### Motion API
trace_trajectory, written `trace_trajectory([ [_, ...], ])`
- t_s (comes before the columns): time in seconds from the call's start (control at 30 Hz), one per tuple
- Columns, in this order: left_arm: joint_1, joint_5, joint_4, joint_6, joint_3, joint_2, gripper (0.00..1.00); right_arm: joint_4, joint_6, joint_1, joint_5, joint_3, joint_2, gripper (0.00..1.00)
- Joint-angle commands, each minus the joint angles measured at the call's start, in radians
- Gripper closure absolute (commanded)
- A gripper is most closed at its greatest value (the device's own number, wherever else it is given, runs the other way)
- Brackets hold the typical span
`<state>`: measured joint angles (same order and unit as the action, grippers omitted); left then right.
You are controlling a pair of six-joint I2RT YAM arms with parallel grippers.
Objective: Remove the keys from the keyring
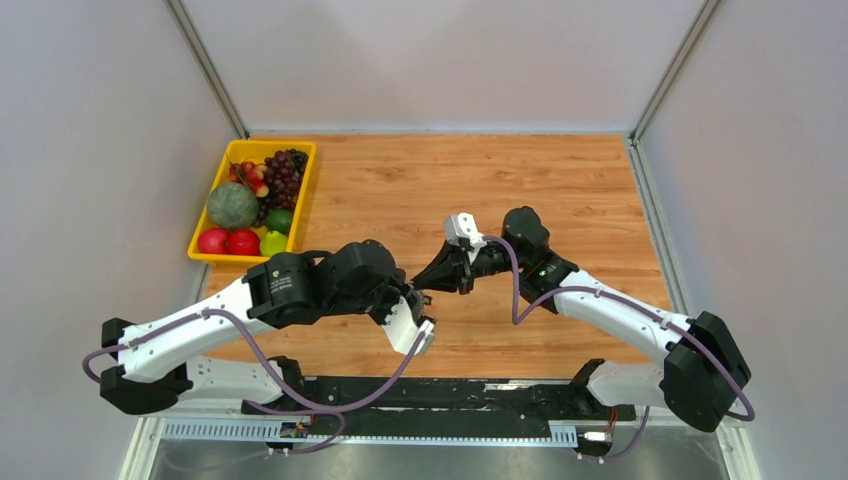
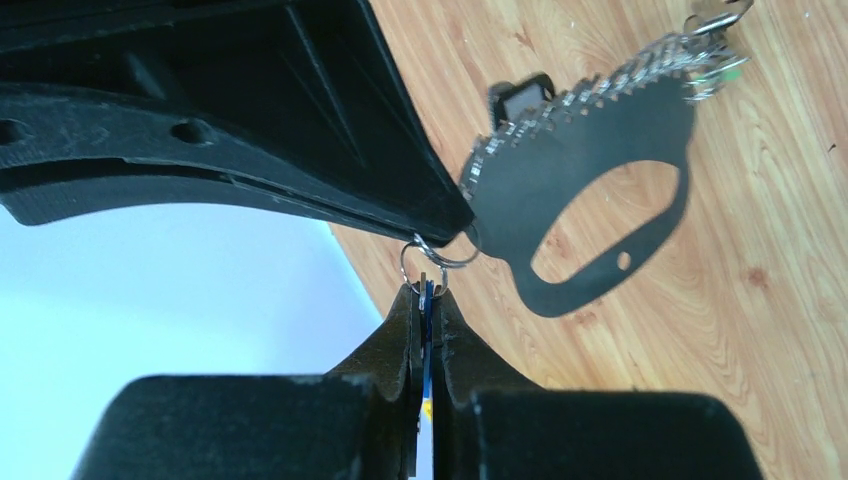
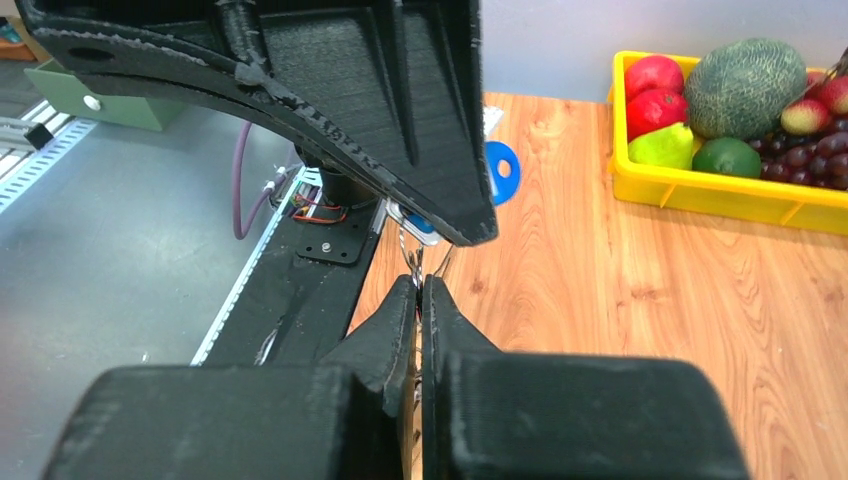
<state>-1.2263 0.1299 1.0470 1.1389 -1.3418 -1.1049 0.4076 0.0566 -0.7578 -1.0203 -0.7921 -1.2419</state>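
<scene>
Two claws meet above the surface [image 1: 400, 190]: left claw [image 2: 427, 290] pinches blue key [image 2: 428, 345]; right claw [image 3: 421, 288] pinches its small ring [image 3: 428, 258]; keyring [image 2: 540, 170] hangs at 2 o'clock from key.

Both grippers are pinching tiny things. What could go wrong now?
The left gripper pinches the flat faces of a blue key, but it might slip out. The right gripper holds the small wire ring only at its tip. Pulling could bend the ring or let it drop.
</scene>
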Motion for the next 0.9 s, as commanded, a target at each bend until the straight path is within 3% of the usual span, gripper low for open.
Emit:
trace_trajectory([
  [0.0,-0.013,0.002,-0.06,-0.055,0.05,0.075,1.0,0.0,-0.094,0.035,0.051,-0.027,0.022,1.0],
  [0.33,-0.013,-0.046,-0.136,-0.152,0.186,0.107,1.0,0.335,-0.357,0.059,0.141,0.075,0.092,1.0],
  [0.43,-0.012,-0.04,-0.227,-0.228,0.197,0.081,1.0,0.304,-0.344,0.06,0.222,0.084,0.122,1.0],
  [0.57,0.041,0.025,-0.369,-0.539,0.185,0.037,1.0,0.049,-0.238,0.061,0.526,0.091,0.218,1.0],
  [0.67,0.149,0.147,-0.47,-0.787,0.182,0.0,1.0,-0.086,-0.189,0.061,0.742,0.097,0.291,1.0],
  [0.77,0.271,0.184,-0.443,-1.05,0.123,-0.106,0.96,-0.163,-0.168,0.061,0.894,0.114,0.36,1.0],
  [0.87,0.423,0.094,-0.347,-1.186,0.047,-0.231,0.95,-0.205,-0.166,0.061,0.993,0.14,0.432,1.0],
])
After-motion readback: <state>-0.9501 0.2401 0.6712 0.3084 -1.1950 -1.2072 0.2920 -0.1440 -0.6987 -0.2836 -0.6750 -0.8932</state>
